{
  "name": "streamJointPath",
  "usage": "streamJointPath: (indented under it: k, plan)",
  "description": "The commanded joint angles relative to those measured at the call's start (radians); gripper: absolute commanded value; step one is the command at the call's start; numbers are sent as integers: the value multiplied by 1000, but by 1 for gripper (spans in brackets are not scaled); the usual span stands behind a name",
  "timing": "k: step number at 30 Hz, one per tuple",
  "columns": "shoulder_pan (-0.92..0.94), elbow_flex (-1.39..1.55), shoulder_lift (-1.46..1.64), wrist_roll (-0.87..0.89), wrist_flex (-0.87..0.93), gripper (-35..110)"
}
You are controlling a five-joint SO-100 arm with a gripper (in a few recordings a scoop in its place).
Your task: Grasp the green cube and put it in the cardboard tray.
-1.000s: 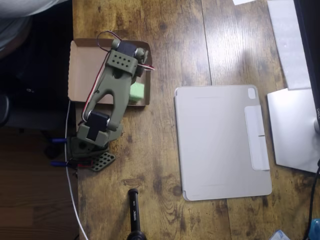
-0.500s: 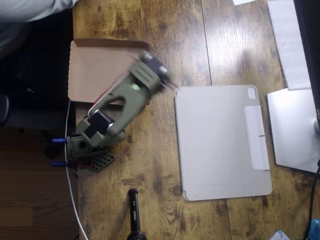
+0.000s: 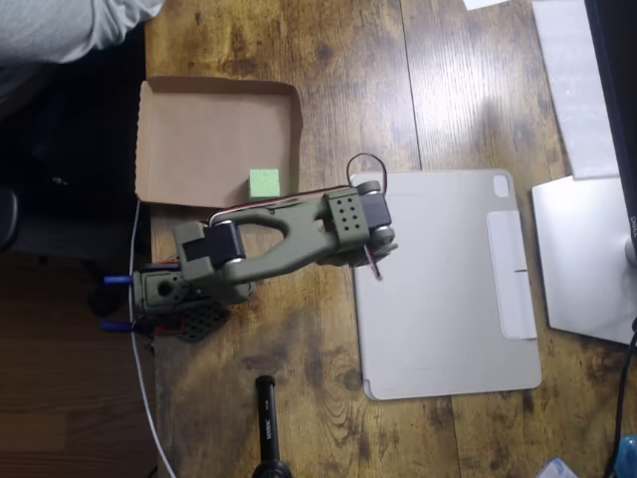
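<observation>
The green cube (image 3: 264,183) lies on the floor of the cardboard tray (image 3: 194,134), near the tray's lower right corner in the overhead view. Nothing touches it. The olive-green arm reaches to the right from its base, and my gripper (image 3: 374,239) hangs over the left edge of the grey tablet cover, well right of the cube and outside the tray. The wrist block covers the jaws from above, so how they stand is not visible.
The grey tablet cover (image 3: 448,284) fills the middle right of the wooden table. A silver device (image 3: 587,259) sits at the right edge. A black cylinder (image 3: 267,428) stands at the bottom. A person's grey sleeve (image 3: 60,25) shows at the top left.
The arm swung out of the tray and to the right, ending over the tablet cover's edge. The cube stayed behind in the tray and now lies uncovered.
</observation>
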Motion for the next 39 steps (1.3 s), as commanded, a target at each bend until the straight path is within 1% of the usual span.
streamJointPath:
  k: [1,14,20,26,30,39]
  plan:
    - [-11,-12,18,5,41,7]
    - [-49,55,-144,110,-32,7]
    - [-11,32,-149,94,18,6]
    - [8,29,-129,87,21,5]
    - [8,26,-127,77,21,0]
    - [20,17,-129,89,31,0]
